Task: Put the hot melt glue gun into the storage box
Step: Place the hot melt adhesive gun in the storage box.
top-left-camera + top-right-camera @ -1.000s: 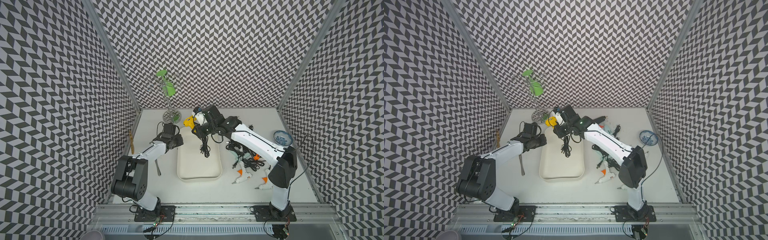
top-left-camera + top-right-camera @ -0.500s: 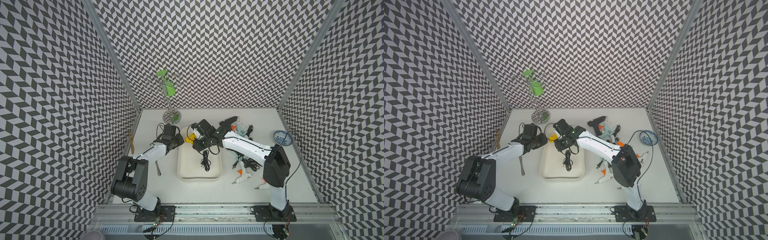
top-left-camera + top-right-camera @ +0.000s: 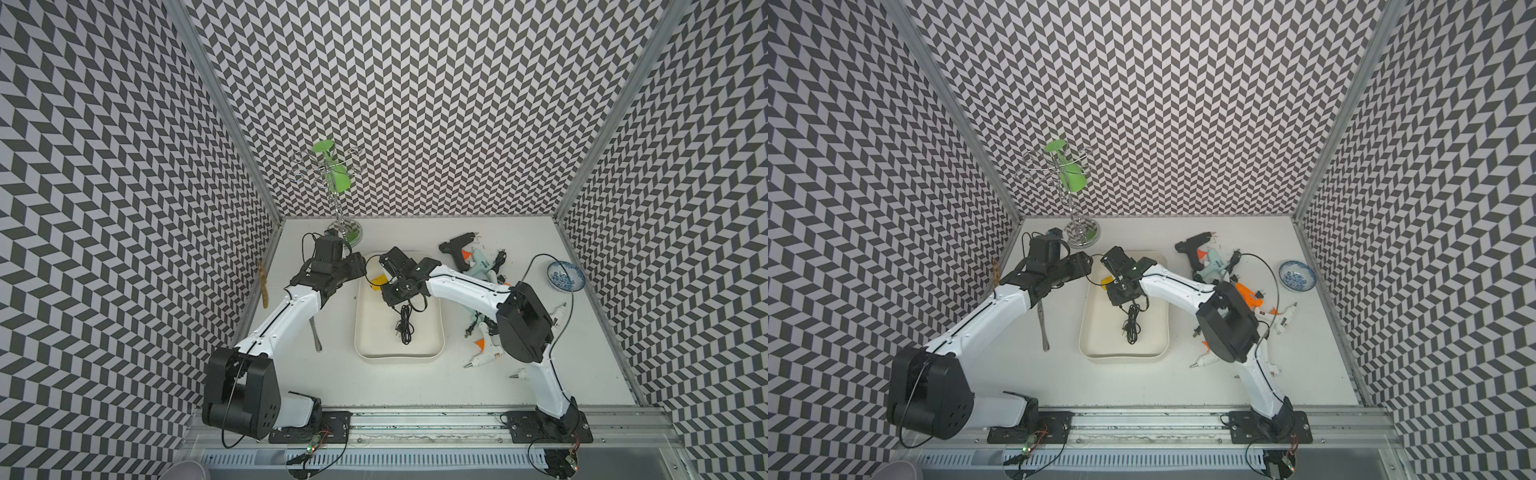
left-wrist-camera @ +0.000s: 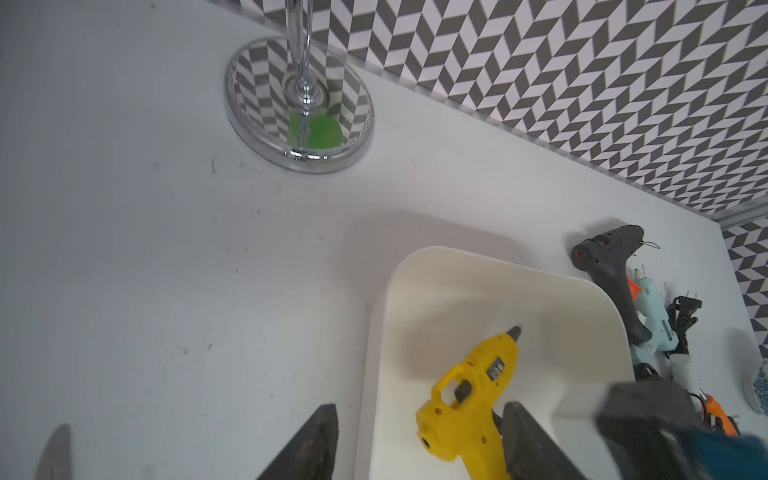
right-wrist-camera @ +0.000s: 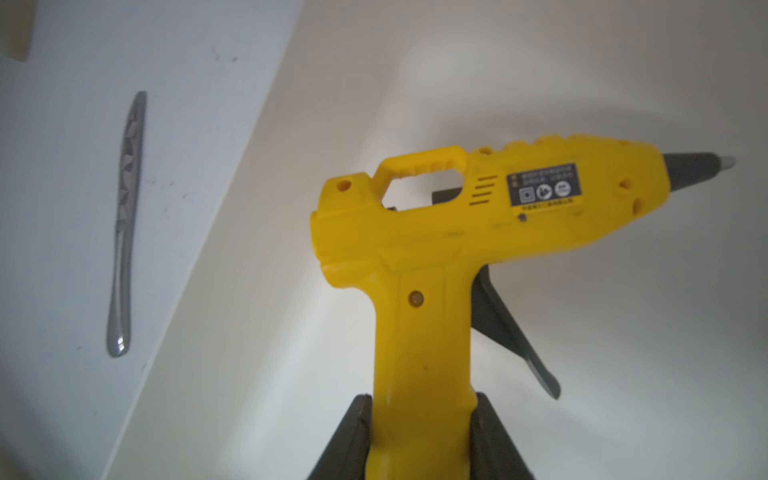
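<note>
The yellow glue gun [image 5: 436, 232] is smooth, faintly glossy plastic; the storage box [image 4: 465, 291], smooth cream plastic; the knife [image 5: 124, 216], polished metal; the stand's base [image 4: 257, 104], mirror-bright chrome.

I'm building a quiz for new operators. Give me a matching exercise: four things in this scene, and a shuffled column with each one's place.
Things:
1 yellow glue gun
2 knife
3 patterned bowl
4 green cup

Places:
A hanging on the chrome stand
B on the table beside the left arm
C in the right gripper, over the storage box
D alone on the table's right side

Pairs: 1-C, 2-B, 3-D, 4-A.
</note>
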Tool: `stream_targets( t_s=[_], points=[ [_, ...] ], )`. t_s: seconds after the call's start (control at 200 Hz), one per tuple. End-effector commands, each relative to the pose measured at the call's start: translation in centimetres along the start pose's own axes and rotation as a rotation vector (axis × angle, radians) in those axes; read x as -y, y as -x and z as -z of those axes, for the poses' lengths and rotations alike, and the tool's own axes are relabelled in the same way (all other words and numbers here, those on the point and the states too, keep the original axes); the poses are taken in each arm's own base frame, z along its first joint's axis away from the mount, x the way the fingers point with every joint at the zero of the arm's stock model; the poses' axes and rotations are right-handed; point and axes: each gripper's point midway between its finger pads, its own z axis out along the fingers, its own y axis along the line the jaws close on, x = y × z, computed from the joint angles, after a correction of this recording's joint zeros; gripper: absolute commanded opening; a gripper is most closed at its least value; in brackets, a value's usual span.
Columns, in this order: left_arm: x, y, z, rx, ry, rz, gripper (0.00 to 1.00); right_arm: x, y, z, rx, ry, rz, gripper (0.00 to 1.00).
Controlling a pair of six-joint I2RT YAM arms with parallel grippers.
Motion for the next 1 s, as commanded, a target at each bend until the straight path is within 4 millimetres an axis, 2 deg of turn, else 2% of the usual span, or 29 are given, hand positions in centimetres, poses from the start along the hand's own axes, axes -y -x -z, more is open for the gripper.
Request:
stream_targets(
  t_s=[0.0,0.185,0.34,0.39,0.446,0.471,0.521,0.606,0.651,0.736,0.841,0.996],
  points=[
    [-0.4,0.9,2.1,0.017,0.031,-0.071,0.68,0.0,2.8,-1.2,0.088,-0.03,-0.073,0.27],
    [-0.7,-0.2,2.6,0.003,0.019,-0.061,0.69,0.2,4.0,-3.4,0.114,-0.031,-0.184,0.31],
    [-1.0,-2.1,2.0,-0.041,0.006,-0.057,0.69,0.0,4.8,-4.6,0.139,-0.008,-0.228,0.32],
    [-1.1,-2.8,1.8,-0.055,0.0,-0.054,0.69,0.0,4.8,-4.9,0.136,-0.011,-0.238,0.35],
    [-1.2,-3.3,1.6,-0.068,-0.004,-0.055,0.69,0.1,4.6,-5.3,0.13,-0.015,-0.249,0.45],
    [-1.3,-3.6,1.5,-0.073,-0.003,-0.055,0.69,0.3,4.5,-5.4,0.129,-0.024,-0.257,0.53],
    [-1.4,-3.9,1.3,-0.08,-0.001,-0.057,0.69,0.2,4.4,-5.6,0.123,-0.018,-0.253,0.58],
    [-1.5,-4.2,1.1,-0.088,-0.001,-0.064,0.69,0.1,4.7,-5.3,0.13,-0.017,-0.252,0.73],
    [-1.6,-4.3,0.9,-0.092,0.001,-0.068,0.69,0.1,5.2,-4.7,0.145,-0.018,-0.251,0.79],
    [-1.6,-4.6,0.7,-0.1,-0.001,-0.078,0.69,-0.1,6.5,-2.6,0.197,-0.023,-0.232,0.81],
    [-1.7,-4.7,0.5,-0.109,-0.001,-0.092,0.69,0.3,8.2,1.9,0.284,-0.052,-0.208,0.82],
    [-1.7,-5.6,-0.1,-0.13,-0.016,-0.114,0.69,2.3,9.3,8.8,0.393,-0.119,-0.145,0.82]
  ],
)
